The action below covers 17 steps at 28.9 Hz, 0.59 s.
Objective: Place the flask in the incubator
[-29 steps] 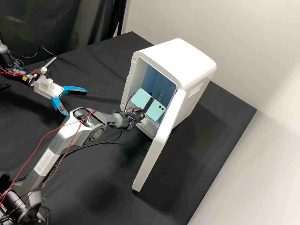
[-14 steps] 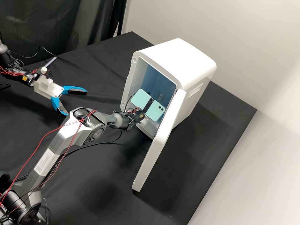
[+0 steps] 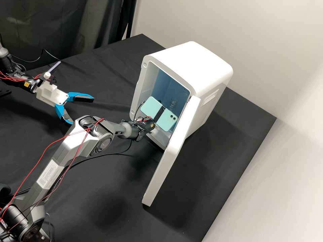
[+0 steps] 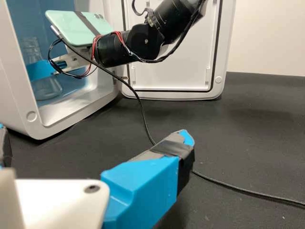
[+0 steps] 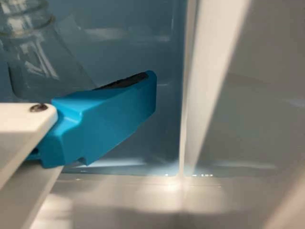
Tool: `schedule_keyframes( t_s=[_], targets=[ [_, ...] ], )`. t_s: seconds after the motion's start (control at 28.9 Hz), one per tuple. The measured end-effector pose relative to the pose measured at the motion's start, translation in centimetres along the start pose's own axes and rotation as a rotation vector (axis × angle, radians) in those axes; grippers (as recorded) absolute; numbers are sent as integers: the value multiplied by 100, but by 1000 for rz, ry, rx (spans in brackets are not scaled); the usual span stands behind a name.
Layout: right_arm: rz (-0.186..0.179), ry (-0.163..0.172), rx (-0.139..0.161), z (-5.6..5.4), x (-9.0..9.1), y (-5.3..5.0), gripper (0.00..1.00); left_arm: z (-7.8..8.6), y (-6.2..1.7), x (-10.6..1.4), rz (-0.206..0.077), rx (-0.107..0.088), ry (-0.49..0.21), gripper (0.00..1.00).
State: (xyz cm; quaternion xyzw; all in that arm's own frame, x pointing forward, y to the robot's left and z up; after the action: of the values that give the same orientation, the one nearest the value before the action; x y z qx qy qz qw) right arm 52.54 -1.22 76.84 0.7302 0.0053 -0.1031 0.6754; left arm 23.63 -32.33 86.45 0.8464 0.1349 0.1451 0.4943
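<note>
The right gripper (image 4: 50,71) is inside the white box incubator (image 3: 202,67) with blue walls, beside the clear glass flask (image 4: 45,88) standing there; it is open and does not hold it. The left gripper (image 3: 82,110) is spread wide over the black bench (image 3: 111,188), well apart from the incubator's open door (image 3: 165,168).

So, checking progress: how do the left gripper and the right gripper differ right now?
The left gripper hangs over the bench, outside the incubator; the right gripper is inside it. The left gripper is open and empty; the right gripper sits beside the flask. Both face the incubator.
</note>
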Motion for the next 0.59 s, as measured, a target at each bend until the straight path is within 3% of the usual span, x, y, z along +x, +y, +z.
schedule_keyframes(
  t_s=[0.59],
  targets=[
    [-3, -4, 0, 21, -10, -18, 100, 0, 0, 0, 0, 0, 0, 100]
  ],
)
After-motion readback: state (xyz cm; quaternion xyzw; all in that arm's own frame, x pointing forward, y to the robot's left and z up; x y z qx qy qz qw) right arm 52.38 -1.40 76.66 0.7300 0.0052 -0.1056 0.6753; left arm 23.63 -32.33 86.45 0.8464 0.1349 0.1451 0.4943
